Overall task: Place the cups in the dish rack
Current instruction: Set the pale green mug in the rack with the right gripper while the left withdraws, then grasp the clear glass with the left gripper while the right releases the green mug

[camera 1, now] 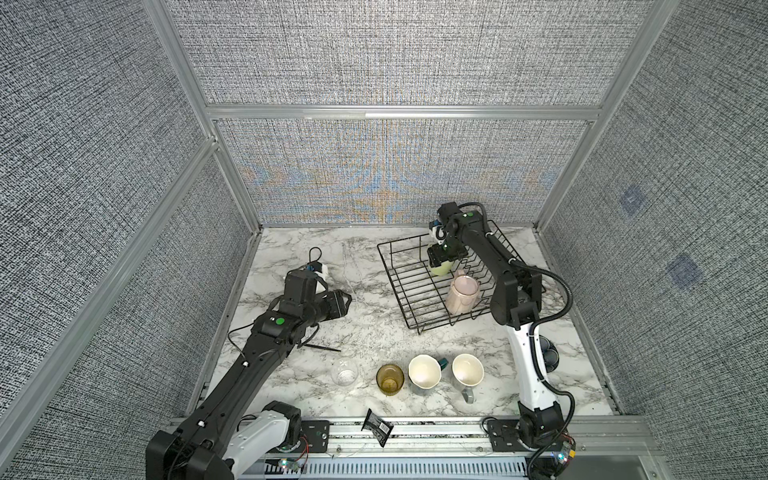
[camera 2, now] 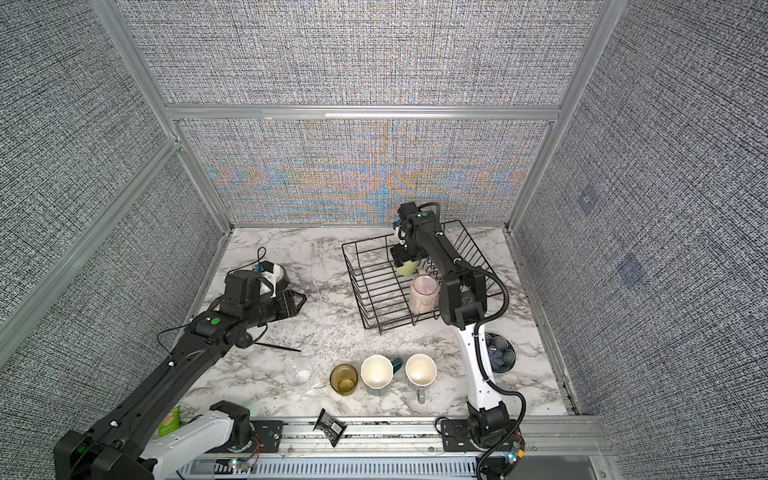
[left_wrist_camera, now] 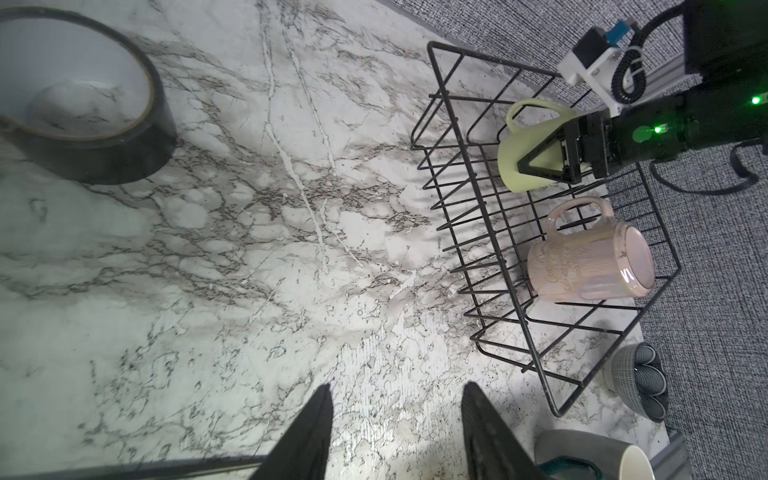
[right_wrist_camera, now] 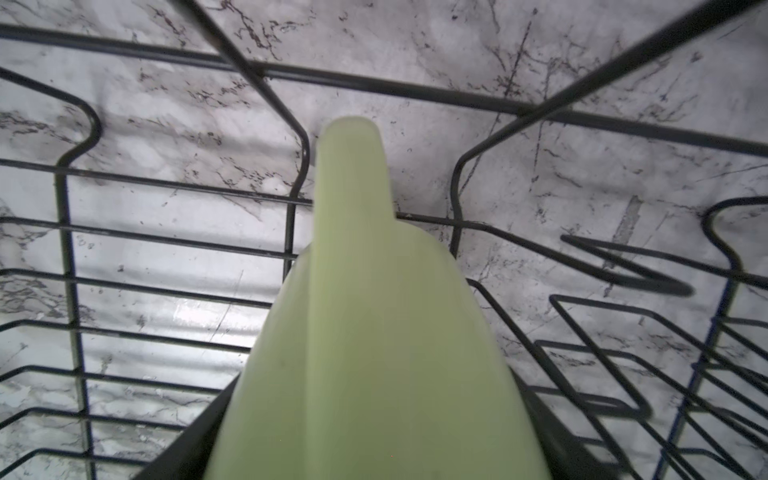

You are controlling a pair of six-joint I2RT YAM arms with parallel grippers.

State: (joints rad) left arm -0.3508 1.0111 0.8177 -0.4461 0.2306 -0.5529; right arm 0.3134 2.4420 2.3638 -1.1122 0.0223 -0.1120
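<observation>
The dish rack [camera 1: 409, 291] surrounds the right pincer [left_wrist_camera: 536, 164], whose jaws straddle the light green mug [right_wrist_camera: 374, 353] inside it; whether they press on it cannot be told. The tall pink mug [camera 1: 462, 294] lies tilted just beside that pincer, also in the rack. The grey mug [camera 1: 467, 371], teal mug [camera 1: 424, 371], amber glass tumbler [camera 1: 390, 377] and small clear glass [camera 1: 345, 372] stand well apart from both pincers, outside the rack; the left pincer [left_wrist_camera: 397, 386] gapes empty.

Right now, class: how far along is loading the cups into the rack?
Done: tall pink mug rests in the dish rack. In hand: light green mug inside the rack, flanked by the right gripper. Remaining: clear glass, amber glass, teal mug, grey mug on the table.
</observation>
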